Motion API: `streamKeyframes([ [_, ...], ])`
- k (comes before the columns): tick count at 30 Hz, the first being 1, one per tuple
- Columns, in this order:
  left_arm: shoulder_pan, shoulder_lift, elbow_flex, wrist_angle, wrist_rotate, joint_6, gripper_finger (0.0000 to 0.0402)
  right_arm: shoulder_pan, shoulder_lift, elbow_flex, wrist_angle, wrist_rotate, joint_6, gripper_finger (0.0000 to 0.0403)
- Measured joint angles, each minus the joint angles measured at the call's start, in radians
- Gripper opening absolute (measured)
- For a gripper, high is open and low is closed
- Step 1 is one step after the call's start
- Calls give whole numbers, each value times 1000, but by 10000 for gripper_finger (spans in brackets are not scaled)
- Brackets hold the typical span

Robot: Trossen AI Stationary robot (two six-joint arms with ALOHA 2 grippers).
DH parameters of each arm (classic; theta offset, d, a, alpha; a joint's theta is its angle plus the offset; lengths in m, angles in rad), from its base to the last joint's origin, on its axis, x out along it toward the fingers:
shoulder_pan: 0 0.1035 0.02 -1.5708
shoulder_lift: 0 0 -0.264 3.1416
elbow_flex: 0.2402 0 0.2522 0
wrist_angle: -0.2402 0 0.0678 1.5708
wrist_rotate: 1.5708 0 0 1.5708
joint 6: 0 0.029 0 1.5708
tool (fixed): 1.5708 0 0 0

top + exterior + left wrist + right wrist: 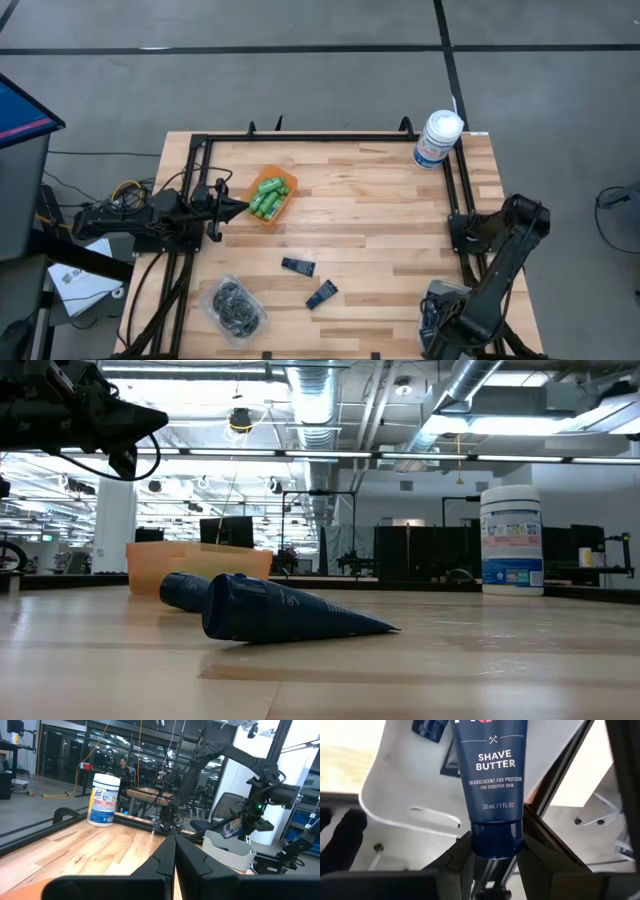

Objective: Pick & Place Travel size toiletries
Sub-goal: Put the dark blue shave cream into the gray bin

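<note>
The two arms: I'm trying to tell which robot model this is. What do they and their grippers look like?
Both arms are dark, nearly black, made of jointed links. The left gripper tapers to two flat, angular matte-black fingers. The right gripper has the same black, straight-edged fingers. Coloured cables, yellow and red among them, gather at the left arm's base. No markings are readable on either arm.

On the table [380,220], a tray [283,207] of bottles [268,196] sits left of centre, two tubes [298,266] nearer the front, packets [232,307] front-left, and a canister [437,139] at the back-right corner.
</note>
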Motion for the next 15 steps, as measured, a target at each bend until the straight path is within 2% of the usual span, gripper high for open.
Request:
streamKeyframes([
  [11,0,0,0,0,4,0,2,-18,107,0,37,-6,-53,114],
  [15,0,0,0,0,4,0,2,-3,109,0,40,-14,-67,117],
])
